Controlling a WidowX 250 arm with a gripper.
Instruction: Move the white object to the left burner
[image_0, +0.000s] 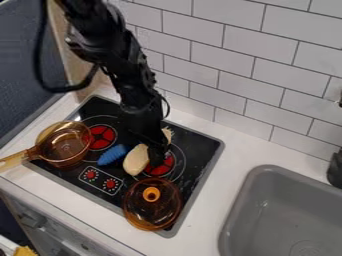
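Gripper (157, 156) was low over the right burner (163, 168), just beside the white object (136, 160). Couldn't tell whether it was spread, pressed together or pinching the object; contact unclear too. White object lay at the left edge of the right burner, off the left burner (102, 137). Second pale bit (167, 134) showed behind the gripper; couldn't tell if it was part of the same thing. Blue ridged item (112, 155) sat between the burners. Amber pan (65, 146) stood at the cooktop's left side, handle out over the counter (234, 145). Amber lid (152, 207) lay near the front edge, knob up.
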